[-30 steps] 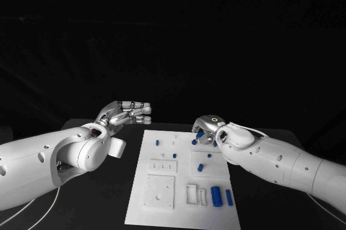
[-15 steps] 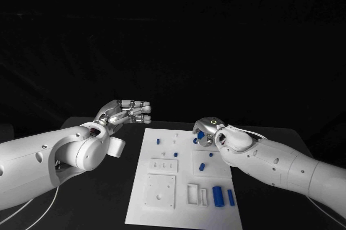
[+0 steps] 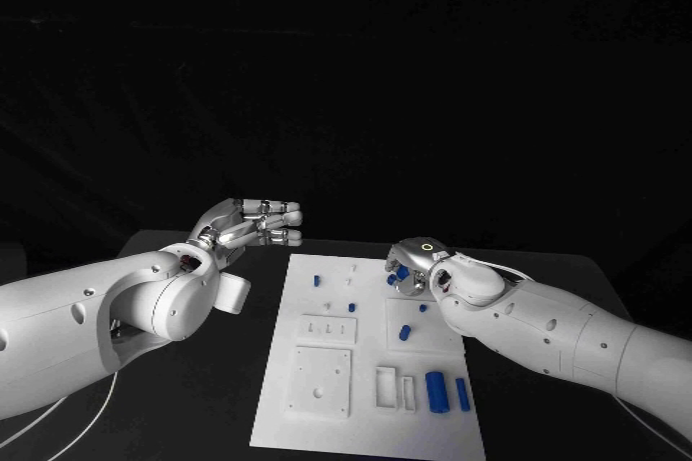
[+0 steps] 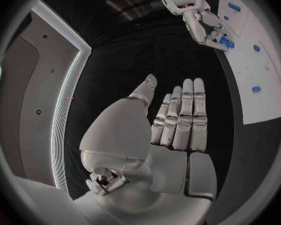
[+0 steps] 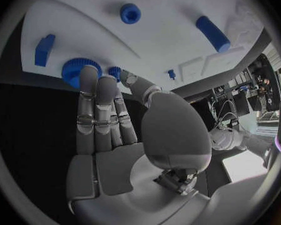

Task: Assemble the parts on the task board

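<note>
Silver and many-fingered, my robot's right hand point(image 3: 410, 268) sits at the far right edge of the flat white rectangular task board point(image 3: 310, 401), fingertips touching a blue toothed disc point(image 5: 76, 70) near the board's rim. Its fingers lie bent and close together against that disc; I cannot tell whether it actually grips anything. A second ago this hand was tilted more over the board with a blue piece showing right under it; since then it has come down slightly, and the disc still shows in the head view.

My left hand point(image 3: 260, 224) hangs over the black table point(image 3: 188, 391) just beyond the board's far left corner, fingers straight and side by side, holding nothing. It has kept the same place across all three moments.

My right forearm point(image 3: 562, 331) crosses the board's right side and hides part of the far right corner.

On the board in the head view I count two blue cylinders point(image 3: 436, 393), one large and one thinner, lying side by side at the near right, and several small blue cylinders and pegs in the middle and farther off, too small to count with certainty. White recessed blocks point(image 3: 320, 381) sit on the board's near left.
</note>
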Motion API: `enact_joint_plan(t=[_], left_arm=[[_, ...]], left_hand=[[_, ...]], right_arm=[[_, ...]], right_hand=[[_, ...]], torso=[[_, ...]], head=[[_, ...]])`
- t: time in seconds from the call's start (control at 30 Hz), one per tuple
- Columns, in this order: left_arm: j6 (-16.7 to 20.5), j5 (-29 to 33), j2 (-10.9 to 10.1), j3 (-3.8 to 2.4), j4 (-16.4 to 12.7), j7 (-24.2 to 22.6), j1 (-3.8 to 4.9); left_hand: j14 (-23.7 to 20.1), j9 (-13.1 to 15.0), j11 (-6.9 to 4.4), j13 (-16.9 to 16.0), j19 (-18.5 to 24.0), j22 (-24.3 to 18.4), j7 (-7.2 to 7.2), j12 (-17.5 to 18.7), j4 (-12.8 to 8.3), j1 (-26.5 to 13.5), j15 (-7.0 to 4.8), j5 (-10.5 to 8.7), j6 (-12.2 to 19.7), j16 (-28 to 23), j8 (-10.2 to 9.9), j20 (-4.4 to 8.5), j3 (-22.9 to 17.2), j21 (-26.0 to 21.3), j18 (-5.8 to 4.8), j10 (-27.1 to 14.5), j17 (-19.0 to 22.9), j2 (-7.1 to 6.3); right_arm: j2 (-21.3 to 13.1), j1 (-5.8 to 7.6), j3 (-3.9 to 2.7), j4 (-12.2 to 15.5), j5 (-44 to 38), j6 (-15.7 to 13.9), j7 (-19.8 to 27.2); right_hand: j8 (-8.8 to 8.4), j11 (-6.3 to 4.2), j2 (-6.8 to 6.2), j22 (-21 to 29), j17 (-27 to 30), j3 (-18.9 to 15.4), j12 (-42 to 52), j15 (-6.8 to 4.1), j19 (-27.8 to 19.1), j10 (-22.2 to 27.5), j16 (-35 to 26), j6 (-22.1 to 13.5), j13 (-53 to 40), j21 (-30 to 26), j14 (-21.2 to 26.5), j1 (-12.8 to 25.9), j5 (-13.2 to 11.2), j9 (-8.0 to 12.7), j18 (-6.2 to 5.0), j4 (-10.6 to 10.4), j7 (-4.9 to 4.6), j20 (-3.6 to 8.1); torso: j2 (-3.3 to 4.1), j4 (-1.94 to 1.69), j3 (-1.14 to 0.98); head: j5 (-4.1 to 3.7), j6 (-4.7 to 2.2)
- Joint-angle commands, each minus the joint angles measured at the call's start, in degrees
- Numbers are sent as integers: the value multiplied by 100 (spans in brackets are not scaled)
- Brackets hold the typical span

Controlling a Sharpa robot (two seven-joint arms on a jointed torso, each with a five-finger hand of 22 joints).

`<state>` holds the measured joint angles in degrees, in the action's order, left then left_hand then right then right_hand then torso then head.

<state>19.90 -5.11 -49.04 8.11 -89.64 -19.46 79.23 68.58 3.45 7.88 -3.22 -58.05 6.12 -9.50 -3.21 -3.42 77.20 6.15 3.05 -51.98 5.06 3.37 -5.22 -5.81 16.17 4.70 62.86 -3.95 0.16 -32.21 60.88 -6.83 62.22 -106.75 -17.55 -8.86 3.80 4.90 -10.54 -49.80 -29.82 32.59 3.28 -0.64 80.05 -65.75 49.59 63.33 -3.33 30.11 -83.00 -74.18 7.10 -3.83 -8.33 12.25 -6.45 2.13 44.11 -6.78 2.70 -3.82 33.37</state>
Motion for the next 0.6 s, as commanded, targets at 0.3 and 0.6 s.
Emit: enact_joint_plan(t=[0.3, 0.6], left_arm=[[-98, -37, -3, -5, -25, -22, 37], [-104, -40, -4, -5, -20, 0, 56]], left_hand=[[-17, 0, 10, -10, 46, -13, 3, -24, -16, -38, 9, 22, 46, -9, 1, -15, 9, 20, -34, -49, 3, -6], [-21, -1, 13, -10, 53, -26, 1, -24, -3, -46, 11, 24, 63, -10, -1, -17, 17, 30, -34, -55, 3, -9]], right_arm=[[53, -46, 14, -66, -34, 85, 90], [58, -62, 17, -85, 14, 65, 80]], right_hand=[[-20, -9, 43, -232, 19, 100, 2, -7, 95, -71, 42, 55, 0, -185, 44, 76, -4, 4, 10, -46, -9, -10], [-17, -69, 152, -298, 18, 238, 1, -42, 114, -275, 44, 195, -5, -252, 46, 150, -179, -8, 45, -219, 9, 18]], torso=[[45, 0, 9], [61, -9, 24]], head=[[14, 9], [-30, 31]])
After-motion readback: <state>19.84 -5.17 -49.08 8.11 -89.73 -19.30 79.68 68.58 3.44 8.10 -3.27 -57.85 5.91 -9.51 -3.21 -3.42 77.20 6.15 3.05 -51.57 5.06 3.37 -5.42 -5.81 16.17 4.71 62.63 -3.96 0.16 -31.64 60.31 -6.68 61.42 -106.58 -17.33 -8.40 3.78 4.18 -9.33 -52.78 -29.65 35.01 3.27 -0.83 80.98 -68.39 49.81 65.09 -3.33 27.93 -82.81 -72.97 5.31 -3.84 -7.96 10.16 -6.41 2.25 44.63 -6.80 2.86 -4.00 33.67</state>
